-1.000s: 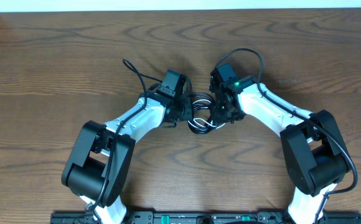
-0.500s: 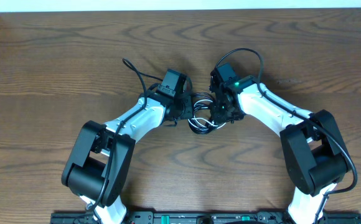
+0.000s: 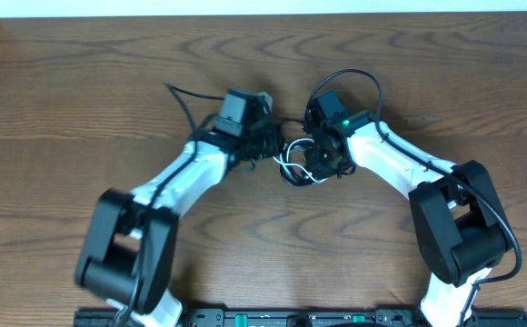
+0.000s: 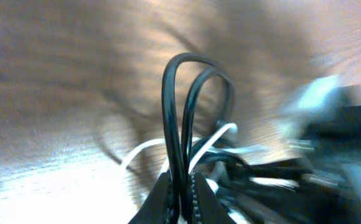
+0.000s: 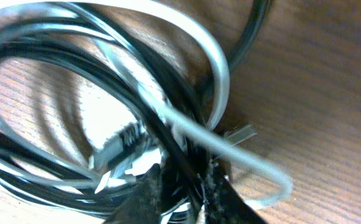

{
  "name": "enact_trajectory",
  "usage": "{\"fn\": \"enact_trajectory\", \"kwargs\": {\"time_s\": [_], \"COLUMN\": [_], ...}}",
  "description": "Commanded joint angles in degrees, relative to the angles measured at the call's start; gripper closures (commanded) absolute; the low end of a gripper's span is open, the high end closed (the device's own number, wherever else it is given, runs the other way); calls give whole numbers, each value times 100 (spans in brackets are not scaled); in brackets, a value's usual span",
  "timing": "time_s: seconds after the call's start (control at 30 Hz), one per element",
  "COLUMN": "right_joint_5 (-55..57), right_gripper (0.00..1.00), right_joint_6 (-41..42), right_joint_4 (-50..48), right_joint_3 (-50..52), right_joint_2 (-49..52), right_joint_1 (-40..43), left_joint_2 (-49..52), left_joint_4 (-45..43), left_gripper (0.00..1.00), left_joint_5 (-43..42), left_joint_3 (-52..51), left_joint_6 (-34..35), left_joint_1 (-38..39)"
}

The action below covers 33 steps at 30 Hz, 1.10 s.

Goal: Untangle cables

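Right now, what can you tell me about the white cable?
The white cable is thin, smooth and looks like plastic. It curls in loops on the wooden table, near its middle, tangled through the black cables. One bend pokes out onto bare wood. I can't tell which plugs are its own.

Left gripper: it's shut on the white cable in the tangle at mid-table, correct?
Not quite. The left wrist view shows the left gripper shut on a looped black cable, not the white cable, which runs behind the loops. The rest holds.
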<state>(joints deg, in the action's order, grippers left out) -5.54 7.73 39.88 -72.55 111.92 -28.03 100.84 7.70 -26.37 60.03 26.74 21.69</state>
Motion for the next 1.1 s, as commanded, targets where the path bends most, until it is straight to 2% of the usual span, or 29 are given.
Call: {"fn": "enact_trajectory", "kwargs": {"time_s": [0.0, 0.13, 0.23, 0.27, 0.3, 0.57, 0.83, 0.97, 1.07], "right_joint_5": [96, 166, 345, 400, 417, 413, 411, 363, 339], "right_gripper": [90, 99, 99, 99, 99, 99, 99, 95, 83], "right_joint_6": [-98, -101, -101, -101, -107, -273, -378, -380, -376], "right_joint_4": [-20, -70, -90, -103, -127, -557, -890, -968, -973], "right_joint_3": [81, 81, 81, 81, 81, 81, 81, 31, -7], "right_joint_2": [74, 74, 74, 74, 74, 74, 74, 68, 68], "right_joint_1": [-13, -13, -13, -13, -13, -13, -13, 33, 144], "left_joint_2": [-691, -1185, -1499, -1593, -1663, -2149, -2441, -2562, -2691], "left_joint_4": [-50, -52, -57, -57, -57, -63, -74, -74, -74], "left_gripper": [93, 93, 92, 95, 93, 93, 93, 93, 93], "left_joint_5": [-479, -518, -516, -516, -516, -518, -518, -518, -516], "left_joint_3": [-11, -11, -11, -11, -11, -11, -11, -11, -11], "left_joint_6": [15, 20, 107, 153, 186, 542, 555, 553, 553], "left_joint_1": [-249, -372, -435, -463, -481, -728, -1029, -1130, -1189]}}
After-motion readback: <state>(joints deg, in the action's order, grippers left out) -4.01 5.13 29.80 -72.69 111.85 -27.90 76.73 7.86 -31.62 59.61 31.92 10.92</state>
